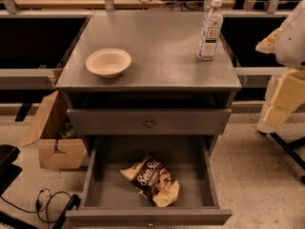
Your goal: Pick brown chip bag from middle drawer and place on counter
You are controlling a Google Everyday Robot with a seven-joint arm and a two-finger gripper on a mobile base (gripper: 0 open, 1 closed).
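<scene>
The brown chip bag lies flat on the floor of the open middle drawer, a little right of centre, with white script lettering facing up. The grey counter is the top of the cabinet above it. My gripper hangs at the right edge of the view, beside the cabinet's right side. It is level with the counter's front edge, well apart from the bag, and holds nothing that I can see.
A cream bowl sits at the counter's left front and a water bottle at its back right. The drawer above is closed. A cardboard box and cables lie on the floor at left.
</scene>
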